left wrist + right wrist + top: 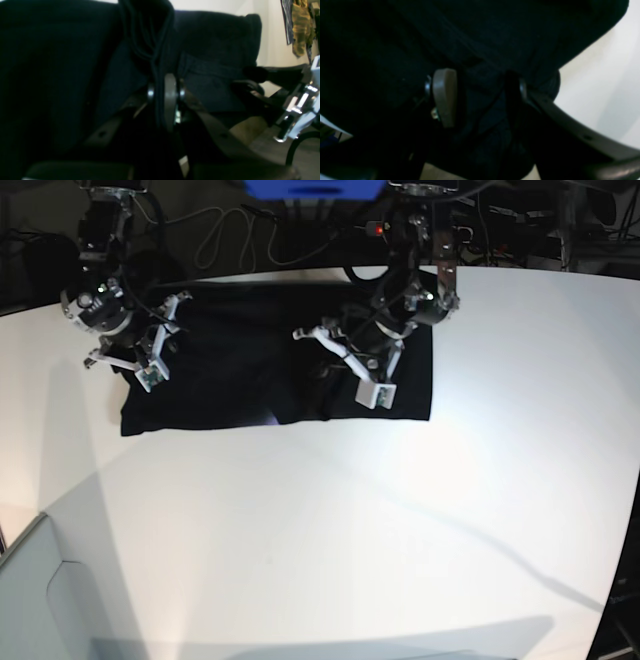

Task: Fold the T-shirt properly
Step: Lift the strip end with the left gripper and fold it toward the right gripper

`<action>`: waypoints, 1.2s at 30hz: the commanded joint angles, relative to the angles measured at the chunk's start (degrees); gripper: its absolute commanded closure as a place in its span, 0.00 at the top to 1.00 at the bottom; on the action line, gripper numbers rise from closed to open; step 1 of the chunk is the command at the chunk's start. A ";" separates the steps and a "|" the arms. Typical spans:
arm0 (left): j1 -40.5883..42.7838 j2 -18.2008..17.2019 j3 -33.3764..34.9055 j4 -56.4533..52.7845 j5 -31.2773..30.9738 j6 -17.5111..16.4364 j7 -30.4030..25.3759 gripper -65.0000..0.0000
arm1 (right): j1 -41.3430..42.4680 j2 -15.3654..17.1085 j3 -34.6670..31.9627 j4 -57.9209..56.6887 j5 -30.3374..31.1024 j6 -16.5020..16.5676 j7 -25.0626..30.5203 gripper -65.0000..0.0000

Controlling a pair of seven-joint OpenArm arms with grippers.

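Clear: near half of my white tabletop point(330, 540) is bare.
Blocked: the black cloth T-shirt point(240, 385) spans the far edge.

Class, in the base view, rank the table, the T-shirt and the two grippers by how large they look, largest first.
1. Table, fills most of the view.
2. T-shirt, a wide black shape on the table's far side.
3. Left gripper and right gripper, smallest; they look about alike, so I won't rank them.
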 commanded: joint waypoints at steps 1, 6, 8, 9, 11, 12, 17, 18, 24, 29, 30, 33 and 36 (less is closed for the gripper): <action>-0.69 0.32 0.25 0.57 -1.14 -0.25 -0.99 0.00 | 0.13 0.40 0.19 1.19 0.34 1.06 0.76 0.44; -0.87 0.32 0.25 1.27 -1.14 -0.25 -0.99 0.00 | 0.13 0.40 0.19 1.19 0.34 1.06 0.68 0.44; -2.01 0.32 0.16 1.10 -1.14 -0.25 -0.99 0.00 | 0.13 0.40 0.19 1.19 0.34 1.06 0.68 0.44; -2.45 0.32 0.16 0.66 -1.14 -0.25 -0.99 0.00 | 0.13 0.40 0.19 1.19 0.34 1.06 0.68 0.44; -2.80 0.40 0.25 0.22 -1.14 -0.25 -0.99 0.00 | 0.13 0.40 0.19 1.19 0.34 1.06 0.68 0.44; -2.80 0.40 0.34 0.13 -1.14 -0.25 -0.99 0.00 | 0.13 0.40 0.10 1.19 0.34 1.06 0.68 0.44; -3.15 0.67 0.69 0.13 -1.14 -0.25 -0.46 0.00 | 0.13 0.40 0.10 1.19 0.34 1.06 0.68 0.44; -3.51 0.58 0.69 0.13 -1.14 -0.25 -0.28 0.00 | 0.13 0.40 0.10 1.19 0.34 1.06 0.68 0.44; -3.51 0.40 0.52 0.39 -1.14 -0.16 -0.28 0.21 | 0.13 0.40 0.10 1.19 0.34 1.06 0.68 0.44; -2.98 0.32 0.60 2.33 -1.67 -0.25 -0.37 0.57 | 0.13 0.40 0.10 1.28 0.34 1.06 0.59 0.44; -2.89 0.32 0.60 3.21 -1.75 -0.25 -0.37 0.56 | 0.22 0.40 0.10 1.28 0.34 1.06 0.59 0.45; -2.36 0.32 0.52 5.76 -1.84 -0.25 -0.37 0.56 | 0.39 0.40 0.19 2.51 0.34 1.06 0.59 0.45; -1.75 0.05 -0.10 8.04 -1.75 -0.25 -0.37 0.56 | 0.48 0.40 0.54 6.46 0.34 1.06 0.24 0.45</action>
